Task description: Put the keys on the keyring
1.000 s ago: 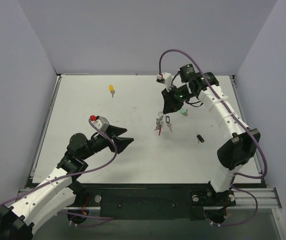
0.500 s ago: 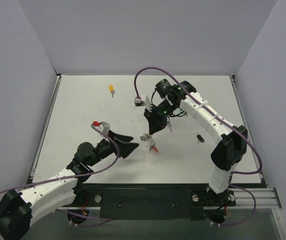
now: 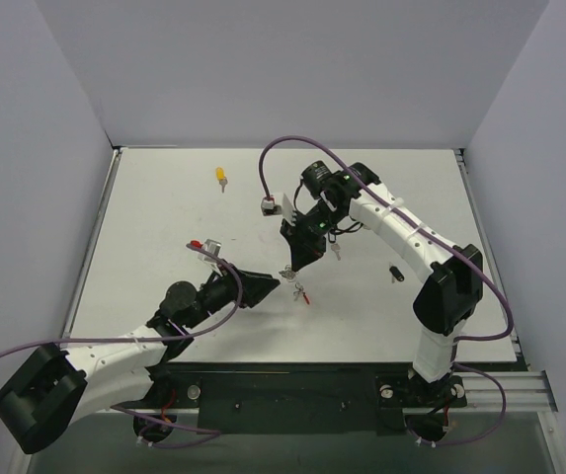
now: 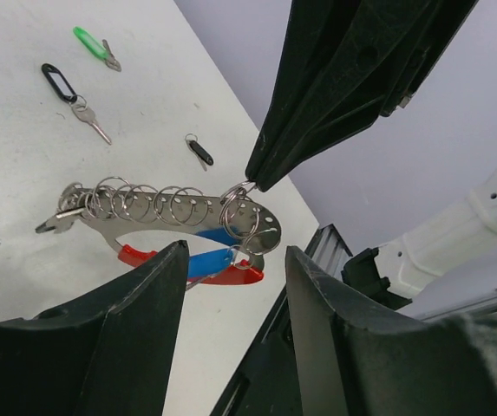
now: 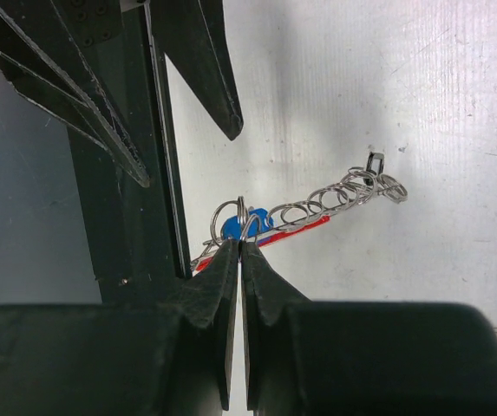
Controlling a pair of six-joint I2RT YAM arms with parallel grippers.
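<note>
Much closer now: your right gripper (image 5: 239,247), clenched on keyring (image 4: 131,256), holds it before left gripper (image 4: 235,250), spread wide; handover likely next.

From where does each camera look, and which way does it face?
Top external: above and behind, looking down at the table; the left arm and the right arm show.
Left wrist: low, facing across the table at the keyring; the open left gripper frames it.
Right wrist: looking down along the shut right gripper, which pinches a ring.
Both wrist views share the keyring and the other arm's gripper.
</note>
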